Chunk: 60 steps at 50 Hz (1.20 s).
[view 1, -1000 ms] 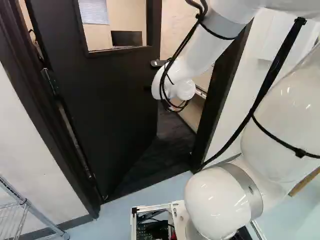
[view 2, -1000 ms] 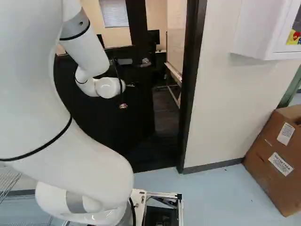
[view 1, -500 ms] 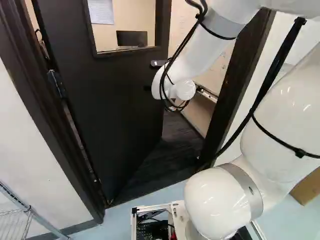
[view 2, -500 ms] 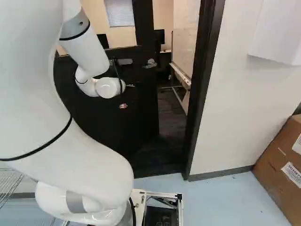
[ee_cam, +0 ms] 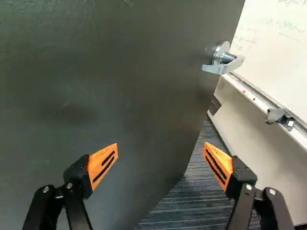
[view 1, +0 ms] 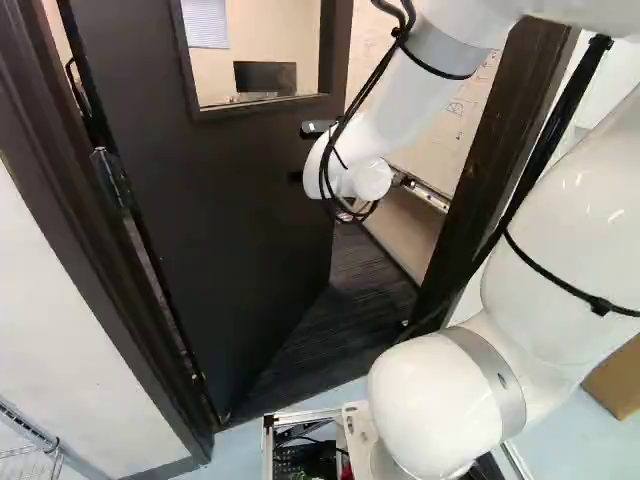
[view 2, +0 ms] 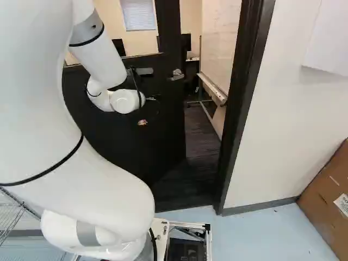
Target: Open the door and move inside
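Door stands partly open — the fingers are wide apart, gripping nothing, probably because it needs only pushing.

The white arm rises from its lowest joint and arches over, its forearm sloping down and ahead to the rounded wrist. The gripper is open — orange pads facing each other, well apart.
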{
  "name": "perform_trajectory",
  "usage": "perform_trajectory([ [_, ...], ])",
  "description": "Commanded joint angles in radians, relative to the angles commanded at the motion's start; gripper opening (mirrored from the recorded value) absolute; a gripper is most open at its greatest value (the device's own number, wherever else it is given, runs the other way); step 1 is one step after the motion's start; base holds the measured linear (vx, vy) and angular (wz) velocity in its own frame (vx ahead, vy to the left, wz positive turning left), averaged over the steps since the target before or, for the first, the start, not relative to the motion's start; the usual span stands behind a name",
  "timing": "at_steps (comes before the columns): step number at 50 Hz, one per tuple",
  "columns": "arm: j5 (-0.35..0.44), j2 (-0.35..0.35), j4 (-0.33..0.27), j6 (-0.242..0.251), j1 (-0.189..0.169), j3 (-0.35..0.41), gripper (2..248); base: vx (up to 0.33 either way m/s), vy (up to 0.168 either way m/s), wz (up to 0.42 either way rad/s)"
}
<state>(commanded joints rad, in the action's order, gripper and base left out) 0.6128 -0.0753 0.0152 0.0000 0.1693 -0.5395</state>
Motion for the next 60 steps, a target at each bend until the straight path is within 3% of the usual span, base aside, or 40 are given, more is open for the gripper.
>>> perform_trajectory([
  [34, 0.0, 0.014, 0.0, 0.0, 0.006, -0.014, 247, 0.041, 0.026, -0.006],
  [60, 0.0, 0.073, 0.0, 0.0, 0.037, -0.072, 247, 0.0, 0.0, 0.0],
])
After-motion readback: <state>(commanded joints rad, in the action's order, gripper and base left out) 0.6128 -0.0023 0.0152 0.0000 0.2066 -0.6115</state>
